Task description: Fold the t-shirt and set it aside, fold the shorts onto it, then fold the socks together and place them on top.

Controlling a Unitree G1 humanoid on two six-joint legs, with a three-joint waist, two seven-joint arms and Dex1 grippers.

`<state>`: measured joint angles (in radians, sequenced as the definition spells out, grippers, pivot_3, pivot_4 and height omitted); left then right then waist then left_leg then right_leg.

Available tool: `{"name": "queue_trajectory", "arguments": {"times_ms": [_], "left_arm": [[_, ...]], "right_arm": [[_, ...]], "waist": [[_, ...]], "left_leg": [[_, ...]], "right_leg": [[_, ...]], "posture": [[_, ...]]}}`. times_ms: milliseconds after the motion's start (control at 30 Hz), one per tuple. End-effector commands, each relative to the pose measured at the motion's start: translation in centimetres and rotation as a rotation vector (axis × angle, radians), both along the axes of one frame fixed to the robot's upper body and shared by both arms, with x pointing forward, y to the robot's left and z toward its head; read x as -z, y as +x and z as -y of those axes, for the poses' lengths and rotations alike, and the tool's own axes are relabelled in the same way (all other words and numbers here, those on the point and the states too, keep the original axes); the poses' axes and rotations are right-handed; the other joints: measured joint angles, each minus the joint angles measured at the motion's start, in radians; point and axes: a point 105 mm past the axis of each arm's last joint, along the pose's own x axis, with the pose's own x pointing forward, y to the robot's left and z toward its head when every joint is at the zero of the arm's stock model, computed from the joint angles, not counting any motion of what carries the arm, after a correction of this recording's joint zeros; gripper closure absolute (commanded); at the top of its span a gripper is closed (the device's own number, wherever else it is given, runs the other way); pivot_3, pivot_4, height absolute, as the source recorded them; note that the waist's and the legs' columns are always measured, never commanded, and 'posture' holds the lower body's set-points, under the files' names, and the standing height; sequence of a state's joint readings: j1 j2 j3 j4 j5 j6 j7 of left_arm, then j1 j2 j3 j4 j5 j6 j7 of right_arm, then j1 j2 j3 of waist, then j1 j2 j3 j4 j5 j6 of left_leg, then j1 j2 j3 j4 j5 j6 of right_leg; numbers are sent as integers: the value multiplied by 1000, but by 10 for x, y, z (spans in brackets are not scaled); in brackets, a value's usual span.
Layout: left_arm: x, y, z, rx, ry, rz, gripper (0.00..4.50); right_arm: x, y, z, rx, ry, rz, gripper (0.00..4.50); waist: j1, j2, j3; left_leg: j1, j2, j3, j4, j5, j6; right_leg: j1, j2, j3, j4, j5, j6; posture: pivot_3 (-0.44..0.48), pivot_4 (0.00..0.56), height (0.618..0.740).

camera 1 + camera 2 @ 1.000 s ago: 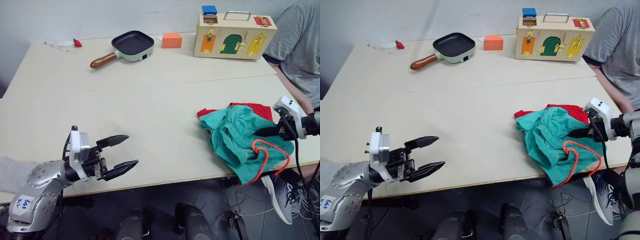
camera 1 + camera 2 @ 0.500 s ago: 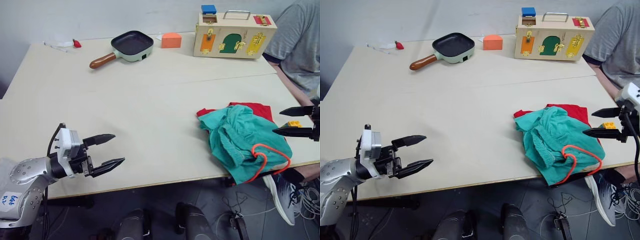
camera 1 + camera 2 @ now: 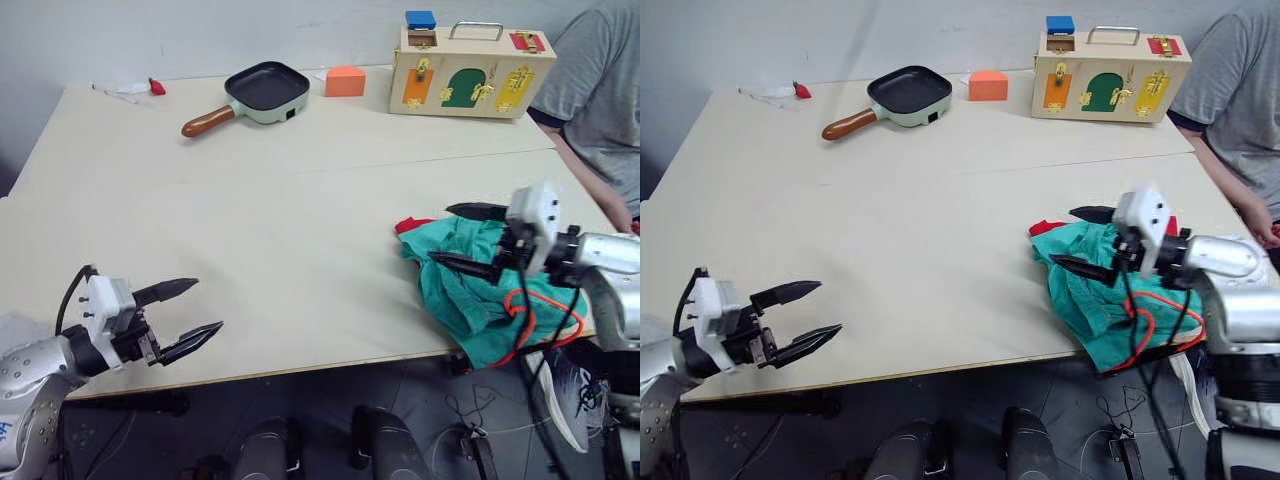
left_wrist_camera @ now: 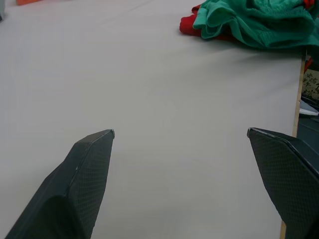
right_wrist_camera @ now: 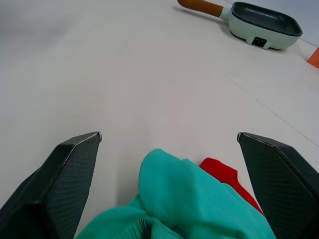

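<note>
Left eye view, compared with half a second ago: I see the right hand (image 3: 467, 238) has swung inward from the counter's right edge and now hovers over the left part of the clothing pile. Its two fingers are spread wide, pointing toward the robot's left, with nothing between them. The left hand (image 3: 188, 313) has drawn back slightly toward the near counter edge; its fingers also stand wide apart and empty, pointing toward the right across the bare surface.

Nearest items: the left hand sits low over the near left corner of the counter (image 3: 300, 250), forearm roughly level. The right arm reaches in from the right side, wrist housing upward, forearm crossing above the pile.

The shorts (image 3: 470, 290) lie crumpled at the near right edge of the counter, partly hanging over it, with the orange drawstring (image 3: 528, 320) looping down at the edge. The t-shirt (image 3: 412, 224) lies underneath them; I see only a red corner at the pile's far left side. In the right wrist view, a teal fold and the red corner sit between the spread fingers, close below them; I cannot tell whether the fingers touch the cloth.

Farther back: a pan (image 3: 262, 91) with a wooden handle, an orange block (image 3: 345, 81) and a wooden latch box (image 3: 473, 70) stand along the far edge. A person (image 3: 600, 95) in a grey shirt sits at the far right.
</note>
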<state>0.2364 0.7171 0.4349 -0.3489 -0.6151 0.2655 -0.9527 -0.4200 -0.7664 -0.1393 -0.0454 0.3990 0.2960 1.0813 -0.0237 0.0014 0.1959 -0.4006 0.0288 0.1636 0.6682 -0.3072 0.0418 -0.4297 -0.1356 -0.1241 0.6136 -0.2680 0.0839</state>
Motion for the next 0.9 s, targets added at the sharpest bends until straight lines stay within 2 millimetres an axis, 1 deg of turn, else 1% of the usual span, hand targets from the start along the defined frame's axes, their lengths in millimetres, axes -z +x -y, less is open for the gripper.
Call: {"name": "queue_trajectory", "arguments": {"times_ms": [33, 67, 133, 167, 200, 267, 300, 333, 400, 433, 500, 533, 567, 667, 700, 733, 800, 833, 900], "left_arm": [[-14, -3, -3, -23, 29, 73, 0], [-15, -4, -5, -33, 32, 74, 0], [-15, -5, -8, -46, 37, 73, 0], [-15, -5, -11, -59, 44, 69, 0], [-15, -6, -15, -84, 43, 66, 0], [-17, -11, -26, -143, 8, 50, 0], [-16, -15, -34, -189, 0, 41, 0], [-12, -23, -43, -244, -4, 22, 0], [-3, -38, -63, -363, 0, -16, 0], [2, -47, -72, -420, 1, -32, 0], [14, -70, -95, -573, 3, -81, 0], [20, -85, -108, -662, -10, -102, 0], [23, -96, -116, -728, -23, -113, 0], [34, -132, -134, -896, -52, -164, 0], [38, -139, -136, -927, -55, -186, 0], [41, -144, -136, -949, -60, -210, 0], [43, -147, -135, -970, -59, -232, 0], [43, -145, -135, -968, -63, -233, 0], [38, -136, -131, -957, -64, -225, 0]], "right_arm": [[-6, -4, -11, -29, 40, 30, 40], [-4, -4, -15, -47, 47, 22, 40], [0, -4, -21, -70, 55, 11, 40], [1, -5, -25, -82, 59, 9, 40], [3, -6, -29, -98, 65, 5, 40], [7, -9, -34, -122, 70, -6, 40], [8, -12, -37, -132, 89, 2, 40], [8, -14, -39, -139, 95, 24, 40], [11, -23, -43, -181, 113, 43, 40], [14, -27, -43, -197, 101, 46, 40], [20, -36, -43, -232, 102, 55, 40], [23, -39, -42, -235, 99, 63, 40], [25, -41, -42, -236, 101, 71, 40], [32, -53, -39, -266, 111, 97, 40], [34, -55, -38, -268, 126, 94, 40], [37, -57, -36, -272, 138, 85, 40], [43, -62, -33, -301, 126, 74, 40], [46, -64, -33, -317, 119, 64, 40], [46, -69, -37, -352, 132, 60, 40]], "waist": [[-3, 0, 0], [-10, 2, 1], [-25, 3, 2], [-29, 3, 2], [-30, 3, 2], [-28, 4, 3], [-21, 4, 3], [-8, 4, 3], [11, 3, 3], [18, 3, 4], [30, 2, 4], [32, 1, 4], [33, 0, 3], [39, -1, 4], [42, -2, 3], [46, -2, 3], [51, -2, 3], [54, -2, 3], [53, -3, 3]], "left_leg": [[0, -1, -4, -1, 2, 3], [-2, -2, -9, -1, 3, 6], [-2, -17, -43, -12, 15, 9], [-3, -22, -53, -15, 20, 9], [-3, -32, -69, -21, 27, 9], [-5, -48, -95, -24, 36, 12], [-5, -55, -107, -24, 38, 14], [-4, -55, -106, -20, 38, 11], [-4, -54, -105, -19, 37, 11], [-4, -53, -104, -19, 36, 10], [-4, -52, -104, -18, 32, 5], [-4, -52, -104, -19, 30, 8], [-4, -51, -104, -19, 28, 10], [-4, -49, -102, -19, 25, 11], [-4, -49, -102, -19, 24, 11], [-4, -48, -101, -19, 24, 11], [-4, -48, -101, -19, 22, 12], [-4, -48, -101, -19, 22, 13], [-4, -48, -101, -19, 22, 13]], "right_leg": [[3, -1, -4, -1, 0, 0], [6, -2, -9, -2, 0, 0], [25, -15, -44, -5, 0, 2], [31, -16, -56, -8, 0, 2], [38, -23, -69, -9, -2, 6], [47, -38, -91, -3, -11, 20], [52, -43, -94, 1, -16, 28], [50, -39, -82, 5, -19, 31], [51, -35, -63, 1, -20, 29], [51, -33, -59, -5, -20, 29], [52, -33, -53, -8, -20, 29], [53, -31, -47, -11, -20, 28], [53, -30, -43, -13, -20, 28], [53, -28, -38, -19, -21, 28], [53, -27, -38, -20, -21, 28], [53, -27, -38, -21, -21, 27], [54, -27, -38, -22, -21, 27], [53, -27, -37, -23, -21, 27], [54, -27, -37, -23, -22, 25]], "posture": [[0, 150, 740], [0, 150, 740], [0, 150, 740], [0, 150, 740], [0, 150, 740], [0, 150, 740], [0, 150, 740], [0, 150, 740], [0, 150, 740], [0, 150, 740], [0, 150, 740], [0, 150, 740], [0, 150, 740], [0, 150, 740], [0, 150, 740], [0, 150, 740], [0, 150, 740], [0, 150, 740], [0, 150, 740]]}}
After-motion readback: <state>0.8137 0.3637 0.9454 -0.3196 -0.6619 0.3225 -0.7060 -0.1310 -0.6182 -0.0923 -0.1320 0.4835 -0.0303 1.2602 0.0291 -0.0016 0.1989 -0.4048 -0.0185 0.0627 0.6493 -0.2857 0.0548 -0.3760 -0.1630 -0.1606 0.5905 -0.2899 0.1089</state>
